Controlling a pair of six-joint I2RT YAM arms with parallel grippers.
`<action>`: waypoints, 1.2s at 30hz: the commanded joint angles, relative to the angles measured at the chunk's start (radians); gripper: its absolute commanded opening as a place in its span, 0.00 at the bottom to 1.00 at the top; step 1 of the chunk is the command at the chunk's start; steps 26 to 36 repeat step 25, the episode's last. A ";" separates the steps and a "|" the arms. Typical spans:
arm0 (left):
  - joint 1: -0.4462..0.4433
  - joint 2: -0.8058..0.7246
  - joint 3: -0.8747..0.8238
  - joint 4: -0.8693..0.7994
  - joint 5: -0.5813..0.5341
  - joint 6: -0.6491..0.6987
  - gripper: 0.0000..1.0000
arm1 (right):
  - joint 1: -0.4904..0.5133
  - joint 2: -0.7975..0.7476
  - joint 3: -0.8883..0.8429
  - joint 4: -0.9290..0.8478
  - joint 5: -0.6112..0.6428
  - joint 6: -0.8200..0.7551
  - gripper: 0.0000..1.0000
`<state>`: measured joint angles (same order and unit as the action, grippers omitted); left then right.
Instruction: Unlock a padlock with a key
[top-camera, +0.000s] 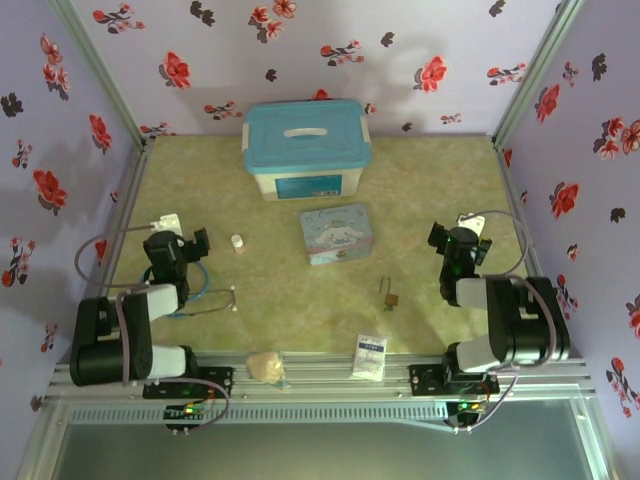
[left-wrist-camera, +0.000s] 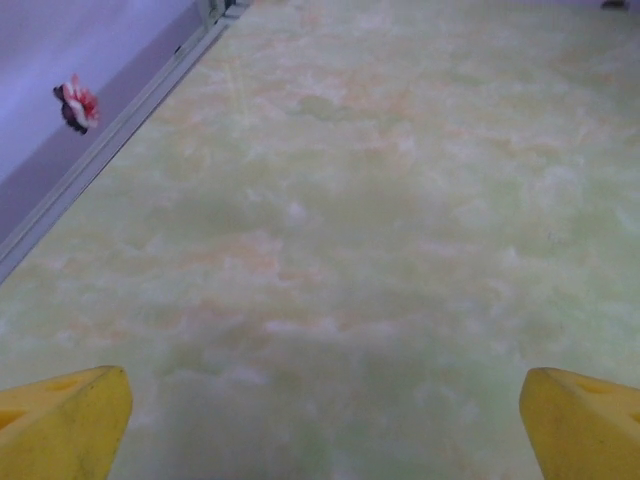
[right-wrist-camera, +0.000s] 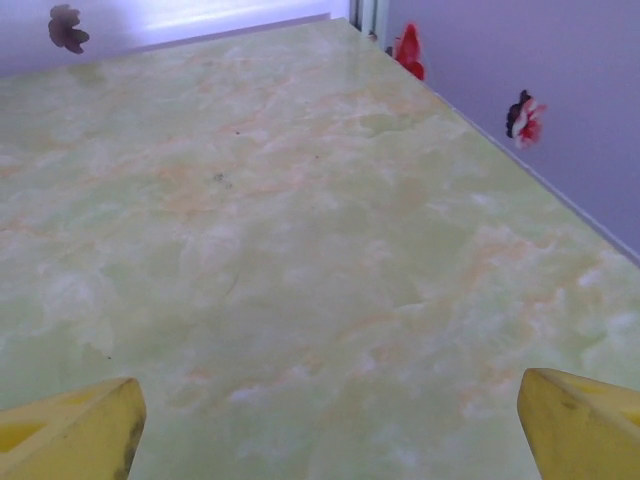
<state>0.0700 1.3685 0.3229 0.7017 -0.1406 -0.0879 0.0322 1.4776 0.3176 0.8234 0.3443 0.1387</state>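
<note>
left jaws: spread wide over bare desk (left-wrist-camera: 380, 200), nothing between the yellow fingertips (left-wrist-camera: 65, 425)
right jaws: I read them as wide open too, fingertips (right-wrist-camera: 575, 425) apart and empty
padlock (top-camera: 391, 300): lying on the desk right of centre, toward the near edge, closer to the right arm (top-camera: 500, 310) than the left arm (top-camera: 150, 300), touching neither
key: a thin dark sliver (top-camera: 384, 285) touches the padlock's far side; I cannot tell key from shackle
cartoon tin (top-camera: 338, 232): beyond the padlock, slightly left
white packet (top-camera: 370, 356): at the near edge

Brass-yellow padlock (top-camera: 391, 299), pale-blue cartoon tin (top-camera: 337, 233), blue-lidded box (top-camera: 306, 148), green-marbled table (top-camera: 440, 180), lilac red-flowered walls (top-camera: 590, 100).
</note>
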 joint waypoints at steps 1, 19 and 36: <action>0.022 0.079 0.017 0.199 0.128 -0.018 1.00 | -0.005 0.110 -0.028 0.298 -0.050 -0.031 0.99; -0.054 0.173 0.058 0.207 0.012 0.036 1.00 | 0.005 0.086 0.071 0.067 -0.040 -0.028 0.99; -0.054 0.175 0.059 0.208 0.012 0.036 1.00 | 0.004 0.079 0.059 0.081 -0.053 -0.035 0.99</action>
